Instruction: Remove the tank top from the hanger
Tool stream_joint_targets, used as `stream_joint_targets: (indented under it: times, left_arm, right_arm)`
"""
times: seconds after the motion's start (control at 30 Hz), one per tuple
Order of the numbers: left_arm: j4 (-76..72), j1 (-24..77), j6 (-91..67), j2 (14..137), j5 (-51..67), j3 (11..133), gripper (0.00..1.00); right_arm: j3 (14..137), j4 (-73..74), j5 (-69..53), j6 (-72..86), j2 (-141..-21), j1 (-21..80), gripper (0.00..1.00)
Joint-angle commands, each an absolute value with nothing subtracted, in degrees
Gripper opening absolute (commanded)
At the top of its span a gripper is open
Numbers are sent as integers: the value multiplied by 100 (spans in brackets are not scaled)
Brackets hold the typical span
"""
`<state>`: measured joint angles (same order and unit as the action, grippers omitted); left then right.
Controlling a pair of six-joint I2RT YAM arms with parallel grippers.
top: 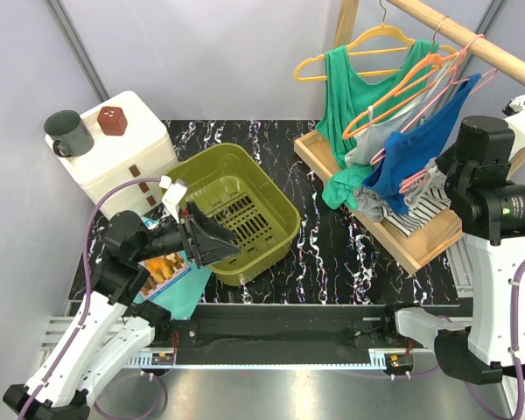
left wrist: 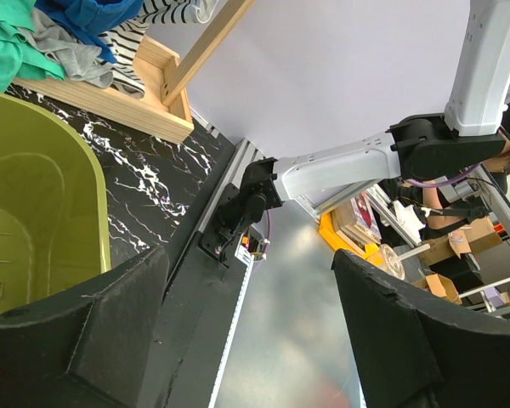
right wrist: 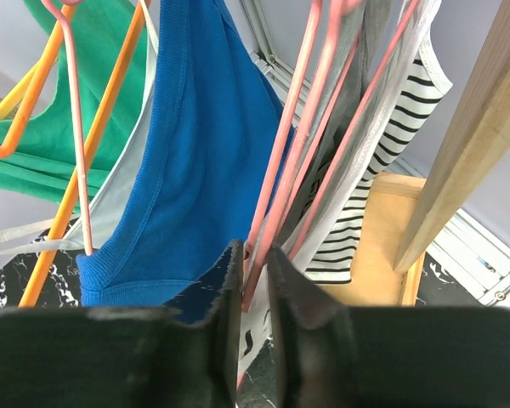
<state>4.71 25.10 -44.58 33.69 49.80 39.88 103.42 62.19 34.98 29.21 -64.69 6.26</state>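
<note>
Nearest the right wrist camera, the right gripper (right wrist: pixel 253 252) shows its two dark fingers standing almost together. A wire of a pink hanger (right wrist: pixel 276 153) runs down into the slit between them. They appear clenched on that wire, though how firmly cannot be told.

Behind and to the right of those jaws rises the wooden rack (top: pixel 472 39), its rail carrying several hangers and its tray-like base sitting below the garments. Well off to their left, in front of the other arm, sits the olive basket (top: pixel 276 249).

The blue tank top (right wrist: pixel 187 170), taken here as the task's garment, hangs just left of the right jaws and above them. Its hem comes down to the left finger and it seems to ride on another pink hanger. A green tank top (right wrist: pixel 34 144) hangs further left, and a striped top (right wrist: pixel 382 200) hangs just right of the jaws.

The left gripper (left wrist: pixel 248 255) stands released and wide with nothing between its fingers. It is over the basket's near rim and well apart from the rack.

The step in hand looks like securing a hanger so its top can be pulled free; the garment is not yet off. The next move seems to call for keeping the hanger steady while a strap is slid over the hanger's shoulder. That likely needs the left arm to cross to the rack, or the right arm to lift the hanger off the rail first.
</note>
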Motion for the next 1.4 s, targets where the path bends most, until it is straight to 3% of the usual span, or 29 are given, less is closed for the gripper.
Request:
stream_joint_targets:
  times: [0.0, 0.23, 0.77, 1.37]
  left_arm:
    - [536, 2496, -4377, 3296, 5194, 4280, 82]
    - [571, 2496, -4377, 3322, 5168, 4298, 81]
    - [571, 2487, -4377, 3375, 5194, 4307, 80]
    - [563, 2496, -4245, 3586, 5388, 4350, 80]
  right_arm:
    - [10406, 5968, 3700, 2927, -6363, 571, 15]
    - [10617, 6047, 3726, 2769, -6231, 580, 1]
    - [11514, 6846, 3938, 2663, -5924, 589, 0]
    - [9581, 7795, 2180, 2716, -4052, 589, 0]
